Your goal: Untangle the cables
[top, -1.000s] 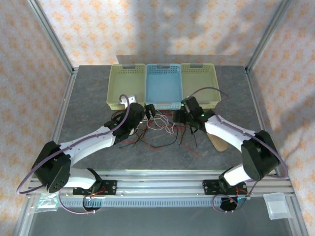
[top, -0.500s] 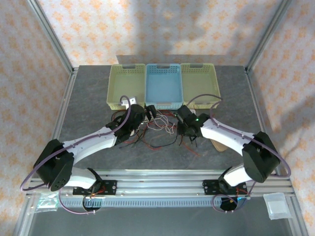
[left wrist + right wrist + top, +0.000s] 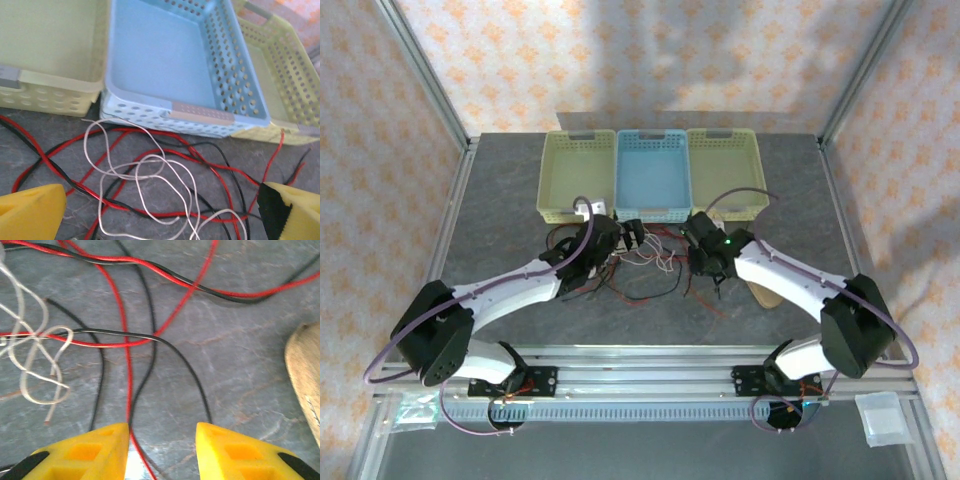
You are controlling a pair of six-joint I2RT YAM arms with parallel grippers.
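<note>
Two tools hang low over the grey surface, one at each side of the cables, which lie in a loose heap between them.

The right tool is partly open, its yellow fingers plainly apart. A red cable runs down through the gap, close beside the inner edge of the finger at the left of the wrist view. The gap is far wider than the wire, so nothing is pinched. A black cable curves down to the tip of the other finger; whether it touches I cannot tell. Beyond the tips, red and black strands cross one another, and a white cable lies in loops off to the left. A flat tan object rests on the surface at the right edge.

The left tool stands wide open and holds nothing. Red, black and white loops lie on the surface between its fingers and beyond them.

Farther back, a white loop reaches the foot of the blue basket. Two yellow-green baskets flank the blue one, the three touching in a row.
</note>
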